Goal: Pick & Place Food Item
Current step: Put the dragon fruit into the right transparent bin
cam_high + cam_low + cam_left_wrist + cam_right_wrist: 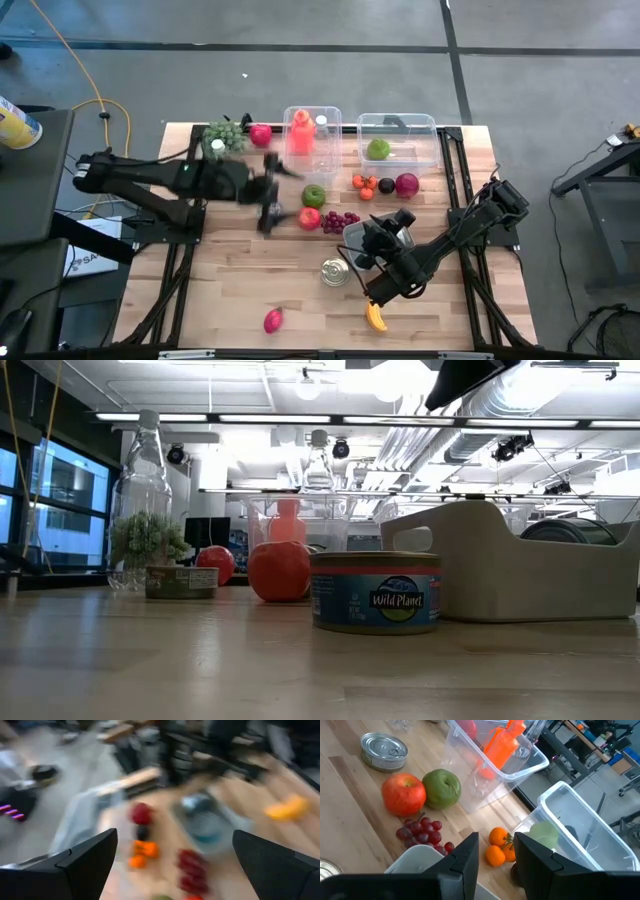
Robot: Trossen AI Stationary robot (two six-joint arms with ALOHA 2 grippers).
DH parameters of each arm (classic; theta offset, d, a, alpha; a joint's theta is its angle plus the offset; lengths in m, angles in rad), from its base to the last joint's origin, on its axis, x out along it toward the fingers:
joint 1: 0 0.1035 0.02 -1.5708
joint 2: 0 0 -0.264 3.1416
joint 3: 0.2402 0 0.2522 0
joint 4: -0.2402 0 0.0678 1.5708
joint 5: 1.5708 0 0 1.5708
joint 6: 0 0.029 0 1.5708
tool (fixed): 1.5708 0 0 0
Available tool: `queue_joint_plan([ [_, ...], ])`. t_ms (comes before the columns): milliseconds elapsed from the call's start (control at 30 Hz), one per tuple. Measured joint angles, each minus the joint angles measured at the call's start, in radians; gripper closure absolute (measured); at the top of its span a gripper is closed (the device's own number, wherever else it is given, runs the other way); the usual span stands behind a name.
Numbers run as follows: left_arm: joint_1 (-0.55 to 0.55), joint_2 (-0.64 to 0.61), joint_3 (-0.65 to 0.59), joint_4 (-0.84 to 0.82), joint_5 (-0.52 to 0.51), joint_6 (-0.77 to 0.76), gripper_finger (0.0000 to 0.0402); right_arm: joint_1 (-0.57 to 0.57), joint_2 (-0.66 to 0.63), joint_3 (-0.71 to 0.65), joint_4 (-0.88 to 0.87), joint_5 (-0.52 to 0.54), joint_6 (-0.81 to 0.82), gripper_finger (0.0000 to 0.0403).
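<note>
Red apple [403, 794] — round, glossy, beside a green one; left hand [272, 205] spread wide, empty.

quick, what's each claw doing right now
Left claw: open, holding nothing, above the table near the red apple.
Right claw: partly closed, nothing visibly held.

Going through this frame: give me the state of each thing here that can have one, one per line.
Left tool: open, empty, above the table near the red apple.
Right tool: fingers narrowly apart, holding nothing visible.
Orange bottle: inside the left clear bin.
Green apple in bin: inside the right clear bin.
Tuna can: upright, closed.
Banana: lying on the table.
</note>
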Motion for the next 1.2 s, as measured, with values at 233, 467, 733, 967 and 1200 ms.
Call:
queue_joint_plan([
  [233, -0.300, 0.042, 0.000, -0.159, -0.153, -0.157, 0.0016, 0.028, 0.000, 0.000, 0.171, -0.002, -0.029, 0.0290],
  [467, -0.550, 0.130, 0.000, -0.195, -0.257, -0.395, 0.0016, 0.104, 0.000, 0.000, 0.464, -0.006, -0.181, 0.0290],
  [733, -0.730, 0.296, 0.000, -0.235, -0.257, -0.750, 0.0016, 0.201, 0.000, 0.000, 0.806, -0.008, -0.413, 0.0290],
  [967, -0.763, 0.459, -0.001, -0.234, -0.230, -0.806, 0.0016, 0.259, 0.000, 0.000, 0.986, -0.030, -0.534, 0.0290],
  [1200, -0.738, 0.516, -0.001, -0.167, -0.225, -0.944, 0.0016, 0.270, 0.000, 0.000, 1.034, -0.061, -0.601, 0.0290],
])
